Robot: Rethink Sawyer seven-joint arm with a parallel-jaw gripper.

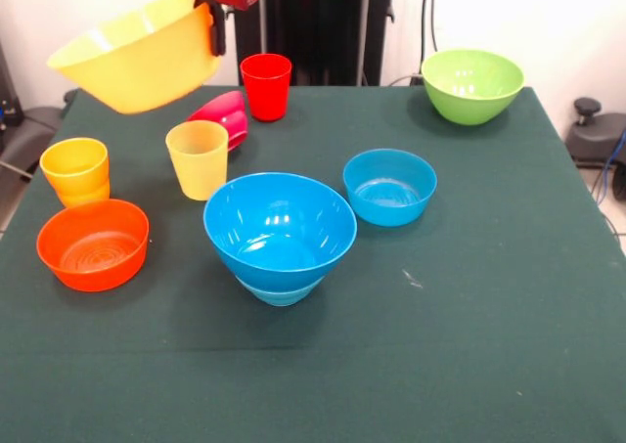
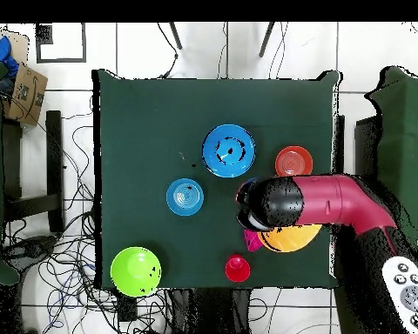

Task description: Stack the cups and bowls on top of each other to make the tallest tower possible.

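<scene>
My gripper (image 1: 213,32) is shut on the rim of the large yellow-orange bowl (image 1: 137,57) and holds it tilted in the air at the back left. In the overhead view the arm (image 2: 321,200) hides the gripper's fingers and covers most of that bowl (image 2: 293,237). The tower, a large blue bowl (image 1: 279,223) resting on a small light-blue bowl (image 1: 281,291), stands mid-table, to the right of and nearer the camera than the held bowl. The tipped magenta bowl (image 1: 227,115), yellow cup (image 1: 197,159) and orange-yellow cup (image 1: 75,171) stand below the held bowl, and the red cup to its right.
A shallow orange bowl (image 1: 93,244) sits at the front left. A small blue bowl (image 1: 389,186) lies right of the tower. A lime green bowl (image 1: 472,84) stands at the back right corner. The green table (image 1: 469,345) carries them all.
</scene>
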